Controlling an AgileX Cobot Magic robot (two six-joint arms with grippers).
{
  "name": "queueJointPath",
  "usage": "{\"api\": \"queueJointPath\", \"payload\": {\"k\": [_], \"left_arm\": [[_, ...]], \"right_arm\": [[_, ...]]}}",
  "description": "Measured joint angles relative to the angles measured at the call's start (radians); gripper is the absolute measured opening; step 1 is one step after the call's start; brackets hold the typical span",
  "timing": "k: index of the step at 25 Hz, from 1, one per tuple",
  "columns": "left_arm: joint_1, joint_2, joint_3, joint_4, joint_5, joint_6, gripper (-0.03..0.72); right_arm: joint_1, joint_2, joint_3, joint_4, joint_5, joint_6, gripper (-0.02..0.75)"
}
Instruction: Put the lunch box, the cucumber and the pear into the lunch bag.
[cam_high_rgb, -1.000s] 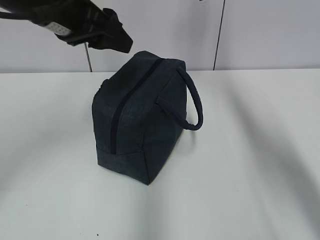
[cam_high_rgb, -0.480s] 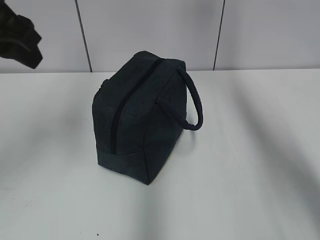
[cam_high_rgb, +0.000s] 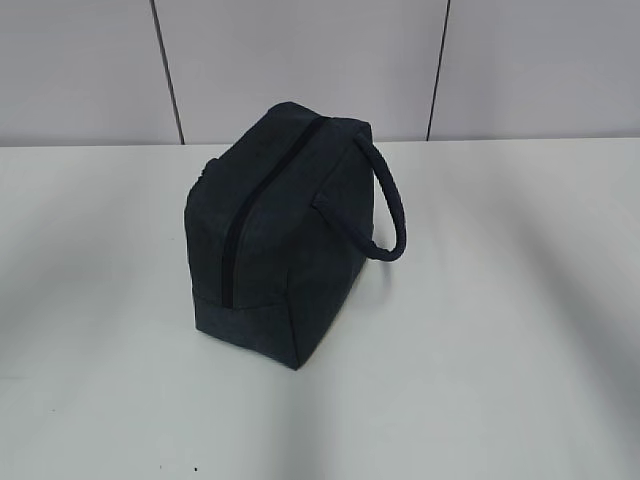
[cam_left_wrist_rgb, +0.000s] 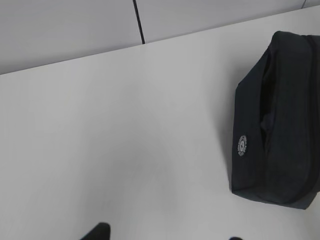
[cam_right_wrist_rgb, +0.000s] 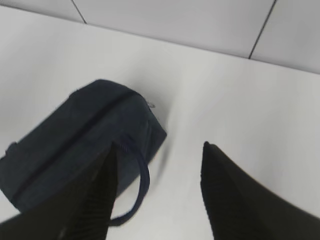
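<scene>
Your right claw (cam_right_wrist_rgb: 157, 195) hung open high up to the side of the zipped lunch bag (cam_high_rgb: 285, 235), left claw (cam_left_wrist_rgb: 165, 235) open too, so you needed the zipper (cam_high_rgb: 240, 235) pull first.

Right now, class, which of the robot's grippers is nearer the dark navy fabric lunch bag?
Right. The right gripper hangs open high up to the side of the dark navy fabric lunch bag. The left gripper sits well off to its side across bare table.

Both end effectors, left (cam_left_wrist_rgb: 165, 239) and right (cam_right_wrist_rgb: 157, 175), hang with fingers parted, empty.
</scene>
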Motion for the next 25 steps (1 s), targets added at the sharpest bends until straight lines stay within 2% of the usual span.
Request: {"api": "queueJointPath", "payload": {"k": [5, 11, 25], "left_arm": [[0.000, -0.107, 0.000, -0.002, 0.024, -0.014, 0.422], [0.000, -0.286, 0.042, -0.024, 0.029, -0.017, 0.424], [0.000, -0.758, 0.465, -0.135, 0.040, -0.065, 0.424]], "right_arm": [[0.000, -0.250, 0.305, -0.039, 0.000, -0.002, 0.424], [0.000, -0.535, 0.550, -0.063, 0.000, -0.006, 0.423], [0.000, -1.214, 1.083, -0.067, 0.004, -0.167, 0.422]]}}
